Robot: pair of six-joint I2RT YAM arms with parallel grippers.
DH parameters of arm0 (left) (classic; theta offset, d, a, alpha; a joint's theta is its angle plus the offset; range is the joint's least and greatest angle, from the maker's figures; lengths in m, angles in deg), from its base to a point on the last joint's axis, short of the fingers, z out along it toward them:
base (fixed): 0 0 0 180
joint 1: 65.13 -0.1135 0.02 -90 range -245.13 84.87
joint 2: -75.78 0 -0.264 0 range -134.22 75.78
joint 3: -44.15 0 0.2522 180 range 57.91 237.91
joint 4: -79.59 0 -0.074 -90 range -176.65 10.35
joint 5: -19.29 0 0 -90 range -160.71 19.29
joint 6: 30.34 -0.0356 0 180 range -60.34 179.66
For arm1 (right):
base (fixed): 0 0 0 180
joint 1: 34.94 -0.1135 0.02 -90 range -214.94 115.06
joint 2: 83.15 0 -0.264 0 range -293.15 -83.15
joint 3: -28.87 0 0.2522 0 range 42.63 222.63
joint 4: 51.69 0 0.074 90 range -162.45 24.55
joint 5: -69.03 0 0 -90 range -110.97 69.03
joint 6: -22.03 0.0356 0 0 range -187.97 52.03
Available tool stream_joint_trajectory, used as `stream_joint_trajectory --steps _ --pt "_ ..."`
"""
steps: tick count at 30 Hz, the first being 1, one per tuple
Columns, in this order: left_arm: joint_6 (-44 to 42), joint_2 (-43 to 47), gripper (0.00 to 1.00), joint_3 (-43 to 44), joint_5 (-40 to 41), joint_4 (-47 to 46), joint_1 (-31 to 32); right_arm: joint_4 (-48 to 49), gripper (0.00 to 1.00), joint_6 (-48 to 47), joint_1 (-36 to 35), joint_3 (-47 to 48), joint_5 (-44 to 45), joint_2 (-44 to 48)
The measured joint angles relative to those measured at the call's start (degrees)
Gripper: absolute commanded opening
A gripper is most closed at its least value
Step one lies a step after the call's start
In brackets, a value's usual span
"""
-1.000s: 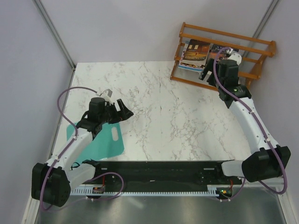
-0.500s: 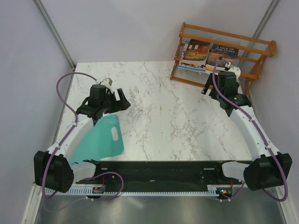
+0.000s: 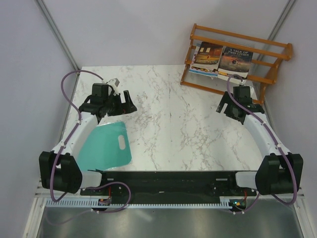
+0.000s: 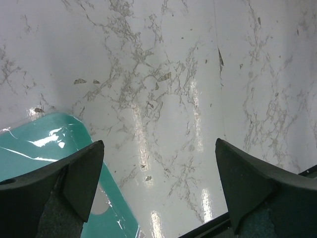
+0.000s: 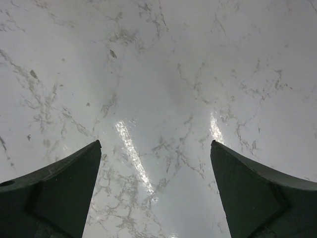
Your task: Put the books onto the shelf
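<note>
The thin paperback books [image 3: 220,58] lean on the orange-brown slatted wooden shelf [image 3: 237,36] in the far right corner, where a stray arm swing could tip them off its thin rails, though the right gripper [image 5: 154,145], fingers spread and empty, has backed away from it, the left gripper [image 4: 159,142] likewise spread.

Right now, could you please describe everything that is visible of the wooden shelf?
The shelf is an orange-brown rack of thin wooden rails on side posts, set in tiers and leaning back. It stands at the far right corner of the marble table, turned at an angle. Paperbacks lie against its rails: a brown-covered book beside A Tale of Two Cities, with more edges showing beneath them. The right end effector hangs open in front of it, not touching.
</note>
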Motion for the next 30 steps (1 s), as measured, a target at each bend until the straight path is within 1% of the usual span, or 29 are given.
stream_joint_trajectory --steps 7,13,19,30 --pt "-1.97 -3.39 1.00 0.72 -4.07 2.21 -1.70 -1.64 0.98 -0.24 3.63 -2.51 -2.49 -0.35" --pt "-2.86 -6.16 1.00 1.60 -5.97 3.72 -2.54 -2.27 0.98 -0.72 6.03 -3.32 -5.42 -3.02" --pt "-3.02 -7.39 1.00 2.38 -6.16 4.00 -2.78 -2.91 0.98 -1.55 7.02 -5.20 -6.97 -3.74" --pt "-2.97 -9.88 1.00 2.23 -6.49 3.67 -2.80 -2.89 0.98 -2.01 8.00 -8.15 -6.01 -2.60"
